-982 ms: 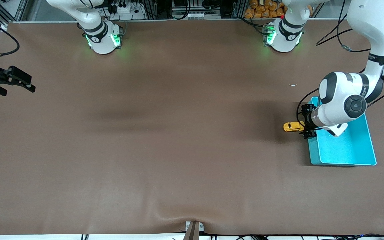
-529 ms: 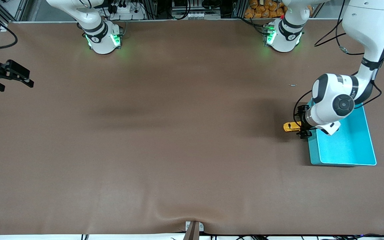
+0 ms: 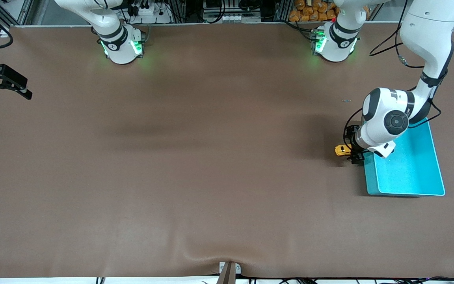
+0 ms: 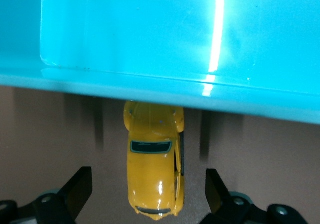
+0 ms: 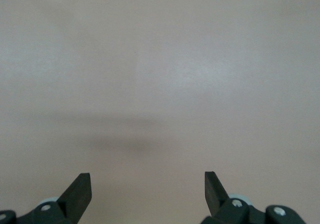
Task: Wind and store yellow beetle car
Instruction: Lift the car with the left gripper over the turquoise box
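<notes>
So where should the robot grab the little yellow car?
Probably across the car's two long sides, coming straight down from above. One end sits right by the bin wall, so the sides are the free parts. The open left gripper already straddles it.

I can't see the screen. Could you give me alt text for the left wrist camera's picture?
A yellow beetle car sits on the brown table, between the open fingers of the left gripper, which do not touch it. One end of the car sits against the outer wall of a teal bin.
</notes>
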Motion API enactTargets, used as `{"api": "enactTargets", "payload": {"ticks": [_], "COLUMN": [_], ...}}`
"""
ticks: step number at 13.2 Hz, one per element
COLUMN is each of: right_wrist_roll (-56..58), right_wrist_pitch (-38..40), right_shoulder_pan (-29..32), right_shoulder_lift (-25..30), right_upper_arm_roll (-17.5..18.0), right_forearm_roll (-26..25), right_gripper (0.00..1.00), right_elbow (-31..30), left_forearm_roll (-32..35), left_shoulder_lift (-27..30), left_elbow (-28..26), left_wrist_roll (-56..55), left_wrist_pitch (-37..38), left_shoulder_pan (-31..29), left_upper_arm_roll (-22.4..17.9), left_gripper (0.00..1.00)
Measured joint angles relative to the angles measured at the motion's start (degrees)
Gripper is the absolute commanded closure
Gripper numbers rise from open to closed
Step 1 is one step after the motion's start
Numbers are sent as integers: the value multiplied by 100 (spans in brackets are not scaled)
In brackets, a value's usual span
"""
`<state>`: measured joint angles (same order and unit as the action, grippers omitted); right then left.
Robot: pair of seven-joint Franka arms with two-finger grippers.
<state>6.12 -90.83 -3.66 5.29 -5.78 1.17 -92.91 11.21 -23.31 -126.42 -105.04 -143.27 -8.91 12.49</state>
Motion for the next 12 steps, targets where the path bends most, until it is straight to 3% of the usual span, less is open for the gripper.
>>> {"api": "enactTargets", "payload": {"ticks": [1, 2, 3, 6, 12], "right_wrist_roll": [-41, -66, -82, -68, -1], "right_wrist_pitch": [1, 2, 3, 19, 55], "right_shoulder_pan": [-1, -1, -1, 0, 4], "right_shoulder_lift": [0, 0, 0, 0, 0], "right_upper_arm_roll": [45, 72, 80, 61, 15], "right_forearm_roll": [-47, -70, -94, -137, -141], "right_gripper": [0, 0, 0, 0, 0], "right_elbow": [0, 0, 0, 0, 0], "left_forearm_roll": [173, 411, 685, 1089, 1108], "left_shoulder_lift": [-29, -68, -125, -248, -222], "left_elbow": [0, 1, 1, 59, 135], "left_wrist_roll": [-177, -452, -696, -949, -1054], "left_wrist_pitch": [-5, -9, -13, -114, -113], "left_shoulder_pan": [-2, -2, -2, -2, 215], "left_upper_arm_roll": [-2, -3, -3, -2, 111], "left_gripper": [39, 85, 100, 100, 100]}}
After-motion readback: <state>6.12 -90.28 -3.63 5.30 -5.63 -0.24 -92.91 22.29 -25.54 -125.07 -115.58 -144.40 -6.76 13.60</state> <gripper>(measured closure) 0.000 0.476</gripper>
